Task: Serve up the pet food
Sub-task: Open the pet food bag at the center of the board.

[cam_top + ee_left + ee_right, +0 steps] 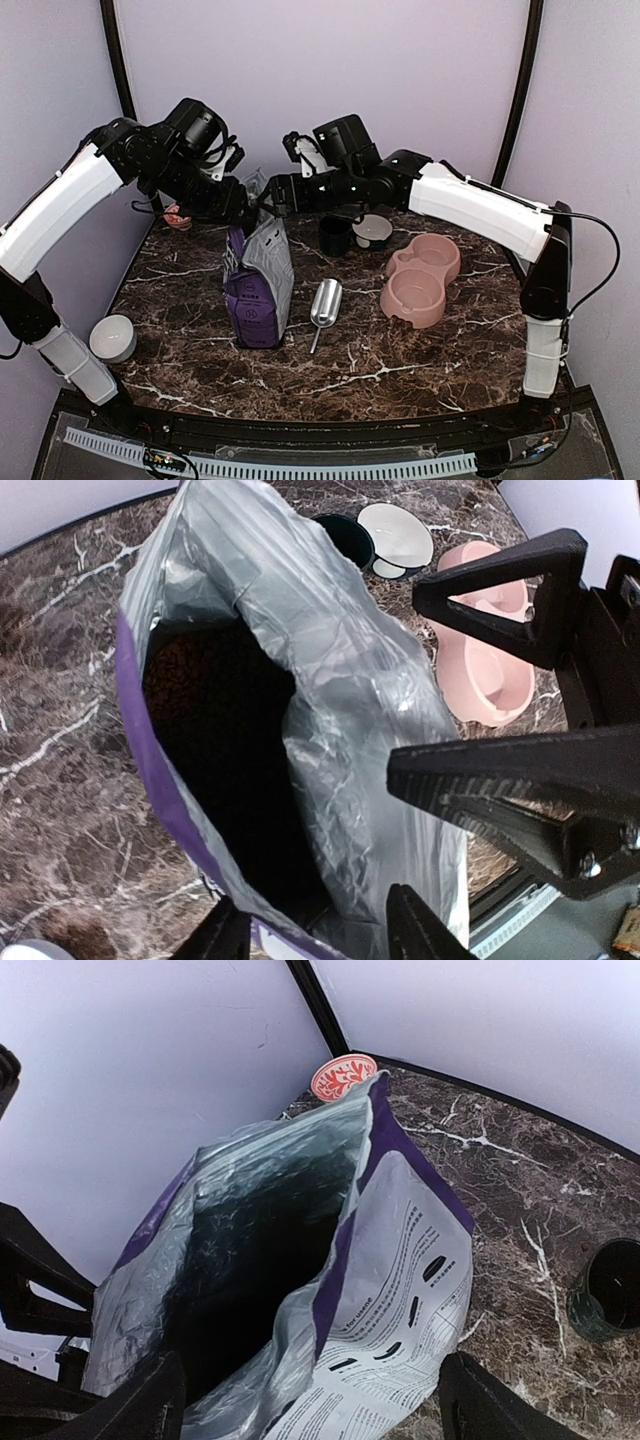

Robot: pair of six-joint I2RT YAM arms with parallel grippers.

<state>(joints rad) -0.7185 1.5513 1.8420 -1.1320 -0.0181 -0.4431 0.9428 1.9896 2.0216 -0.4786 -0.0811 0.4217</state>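
Hovering over the bag [258, 285], probably to spread its mouth, the right gripper [315, 1395] stands wide open, holding nothing, while the left gripper [318, 925] straddles the rim half-open, grip unclear; kibble [180, 680] lies deep below both.

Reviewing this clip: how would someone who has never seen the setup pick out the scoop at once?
On the dark marble table, look at the gap between the upright purple-and-grey bag and the pink double bowl. The scoop lies flat there, its handle pointing to the near edge. It is the only shiny silver thing; everything near it is pink, purple, white or dark.
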